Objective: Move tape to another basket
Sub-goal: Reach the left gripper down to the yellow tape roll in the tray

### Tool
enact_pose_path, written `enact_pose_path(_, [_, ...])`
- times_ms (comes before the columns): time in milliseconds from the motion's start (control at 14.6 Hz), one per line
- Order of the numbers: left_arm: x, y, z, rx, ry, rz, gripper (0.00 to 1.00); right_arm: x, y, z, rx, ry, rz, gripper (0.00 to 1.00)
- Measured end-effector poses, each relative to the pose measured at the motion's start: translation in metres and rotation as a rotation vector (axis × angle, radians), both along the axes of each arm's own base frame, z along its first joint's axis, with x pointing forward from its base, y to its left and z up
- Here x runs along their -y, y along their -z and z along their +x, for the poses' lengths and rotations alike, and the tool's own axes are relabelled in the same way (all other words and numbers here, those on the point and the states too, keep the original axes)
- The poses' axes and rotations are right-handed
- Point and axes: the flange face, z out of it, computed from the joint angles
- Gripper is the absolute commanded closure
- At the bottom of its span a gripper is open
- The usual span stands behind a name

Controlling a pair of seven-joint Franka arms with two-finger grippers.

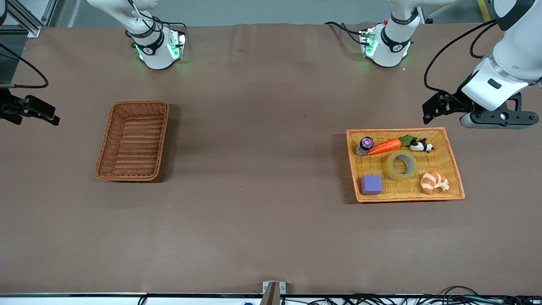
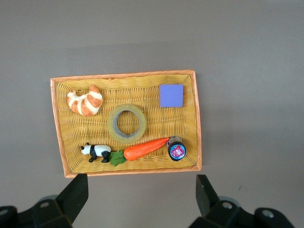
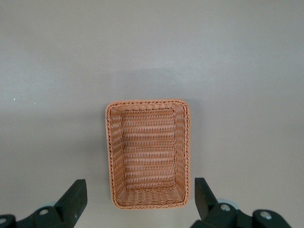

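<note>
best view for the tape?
Left wrist view: the tape sits mid-frame in the yellow tray, seen straight down, ring and core clear. Front view shows it smaller. Right wrist view shows none of it.

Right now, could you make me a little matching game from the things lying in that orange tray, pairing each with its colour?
Things:
1. tape
2. foam block
3. toy carrot
4. toy panda

Colours:
A. black and white
B. purple
C. yellowish, see-through, grey core
D. orange with green leaves

Pairs: 1-C, 2-B, 3-D, 4-A. All four lie in the orange tray.
</note>
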Motion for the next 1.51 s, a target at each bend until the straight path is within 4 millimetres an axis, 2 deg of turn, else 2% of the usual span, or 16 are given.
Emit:
enact_pose_path(549, [0.003,0.014,0.013,-0.015,0.001,-0.002,0.00,0.000,0.000,0.000,0.000,0.000,0.000,0.00])
enact_pose_path(823, [-0.008,0.040,0.025,-0.052,0.018,0.032,0.00,0.000,0.000,0.000,0.000,0.000,0.000,0.00])
enact_pose_path(1029, [-0.036,0.083,0.044,-0.035,0.010,0.072,0.00,0.000,0.000,0.000,0.000,0.000,0.000,0.00])
enact_pose_path(1234, [-0.066,0.146,0.050,-0.014,-0.024,0.074,0.00,0.000,0.000,0.000,0.000,0.000,0.000,0.00])
enact_pose_path(1509, [-0.077,0.218,0.047,-0.090,-0.033,0.081,0.00,0.000,0.000,0.000,0.000,0.000,0.000,0.00])
